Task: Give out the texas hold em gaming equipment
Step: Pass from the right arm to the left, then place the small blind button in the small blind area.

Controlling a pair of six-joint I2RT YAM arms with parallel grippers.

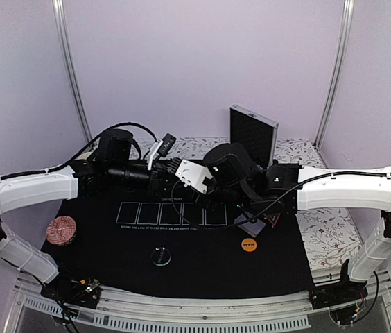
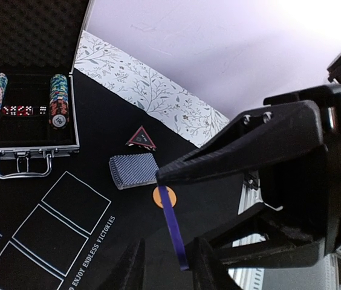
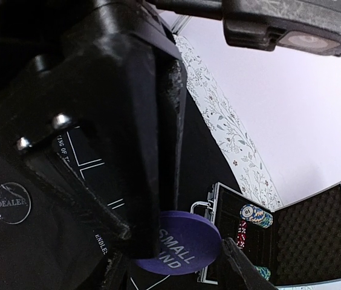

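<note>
A purple "SMALL BLIND" disc [image 3: 188,257] hangs in the air over the black mat [image 1: 202,267]. My right gripper [image 3: 170,257] is shut on it across its rim. In the left wrist view the purple disc [image 2: 175,232] shows edge-on between my left gripper's [image 2: 170,246] fingers. It touches one finger and a gap remains on the other side, so that gripper is open. On the mat lie an orange disc [image 1: 249,244], a black-and-white dealer disc [image 1: 160,257], a grey-blue deck of cards [image 2: 133,170] and a red-edged triangle [image 2: 141,138].
The open aluminium case [image 2: 28,148] at the back holds stacks of striped chips [image 2: 58,99] and red dice [image 2: 18,110]. A round reddish object [image 1: 62,230] sits at the mat's left edge. White card outlines [image 1: 171,213] are printed under the meeting arms.
</note>
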